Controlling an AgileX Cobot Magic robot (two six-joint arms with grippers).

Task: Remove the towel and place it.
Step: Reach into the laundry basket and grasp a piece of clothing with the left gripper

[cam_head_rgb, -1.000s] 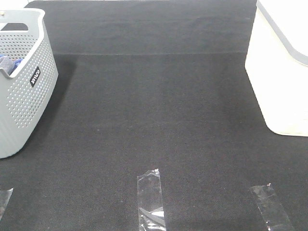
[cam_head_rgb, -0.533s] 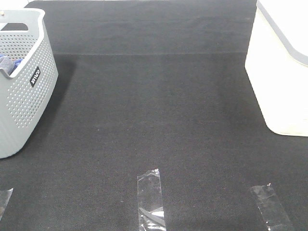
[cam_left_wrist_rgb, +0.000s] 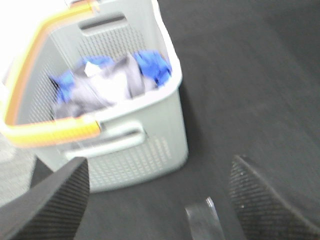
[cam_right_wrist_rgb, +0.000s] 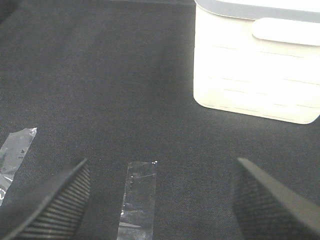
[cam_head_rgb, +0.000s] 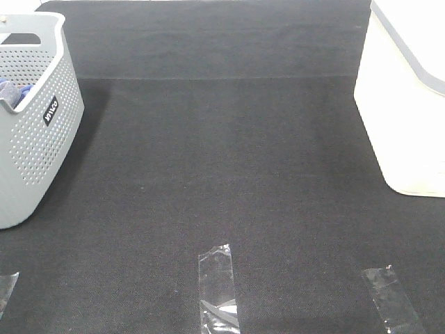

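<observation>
Approach step: left gripper [cam_left_wrist_rgb: 159, 167] spread, empty, short of basket [cam_left_wrist_rgb: 150, 150]. Next: reach in, pinch towel [cam_left_wrist_rgb: 107, 87], not blue cloth [cam_left_wrist_rgb: 152, 65]. Right gripper [cam_right_wrist_rgb: 160, 167] spread, empty.

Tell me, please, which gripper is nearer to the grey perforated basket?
Left. The left gripper hangs open just in front of the basket, facing its wall. The right gripper, also open, faces the white bin on the opposite side, with the basket out of its view.

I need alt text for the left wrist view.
A grey basket with an orange rim holds a greyish towel and a blue cloth, on a dark mat. The open left gripper faces it; the picture is blurred.
</observation>
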